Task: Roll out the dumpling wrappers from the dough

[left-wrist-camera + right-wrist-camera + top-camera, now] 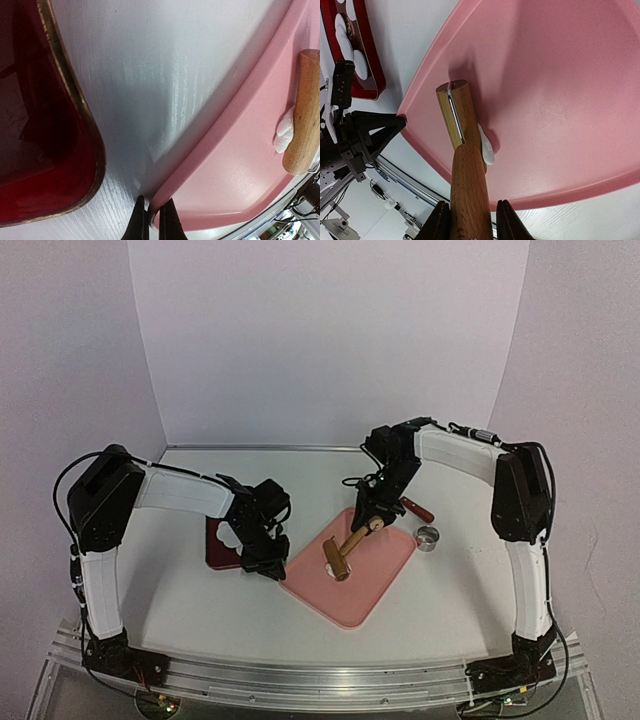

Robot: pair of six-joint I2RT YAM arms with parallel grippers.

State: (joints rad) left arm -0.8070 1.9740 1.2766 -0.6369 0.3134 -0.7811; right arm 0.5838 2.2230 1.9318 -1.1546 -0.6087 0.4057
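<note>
1. Pink board (375,580) lies on the tabletop (180,610) between my arms. My left end effector (152,220) is pinched on its left edge, I judge to stop it sliding under the rolling.
2. My right end effector (470,220) is clamped around the handle of the pin (456,115). The pin slopes down so its barrel bears on the board.
3. The dough (488,149) is a small white smear against the barrel's side, partly under it, near the middle of the board. It looks only partly flattened.
4. The wrappers (361,65) sit in the red tray (376,80) just left of the board, probably to stay out of the pin's path.
5. The cutter (428,538) stands on the tabletop just right of the board, within my right arm's reach.
6. I can read no brand, label or writing anywhere.
</note>
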